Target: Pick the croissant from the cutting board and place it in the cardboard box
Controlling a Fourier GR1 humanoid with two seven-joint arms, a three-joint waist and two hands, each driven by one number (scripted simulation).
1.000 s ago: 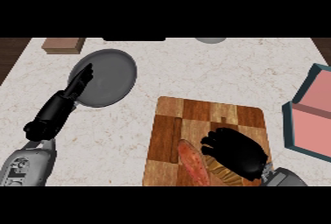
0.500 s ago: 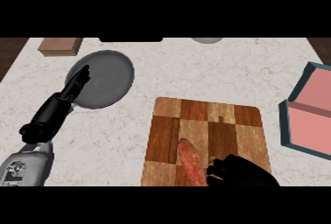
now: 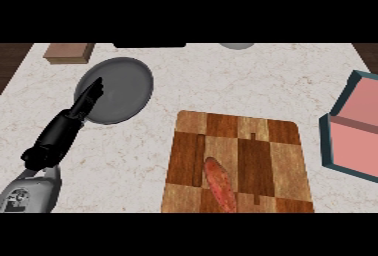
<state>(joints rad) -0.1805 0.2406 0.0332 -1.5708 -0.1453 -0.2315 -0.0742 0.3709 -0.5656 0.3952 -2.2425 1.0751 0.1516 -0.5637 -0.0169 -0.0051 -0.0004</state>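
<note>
The right hand, which covered the lower part of the cutting board a second ago and had slid toward the bottom edge half a second ago, has now gone from the head view altogether, so the state of its fingers cannot be told. The sausage-like food is uncovered and lies where it lay, a long reddish-brown piece on the lower middle of the wooden cutting board, its far end pointing slightly left.

The left hand has not moved: it reaches up from the lower left, its black fingers straight and released, held together over the left part of the grey round plate, grasping nothing.

The surface is pale speckled stone. The cardboard box, teal outside and pink inside, stands at the right edge, well apart from the sausage-like food and just beside the board's right side. At the far edge sit a small brown wooden block, a dark flat object and part of a grey round thing. Dark wood flooring shows beyond the far left corner.
</note>
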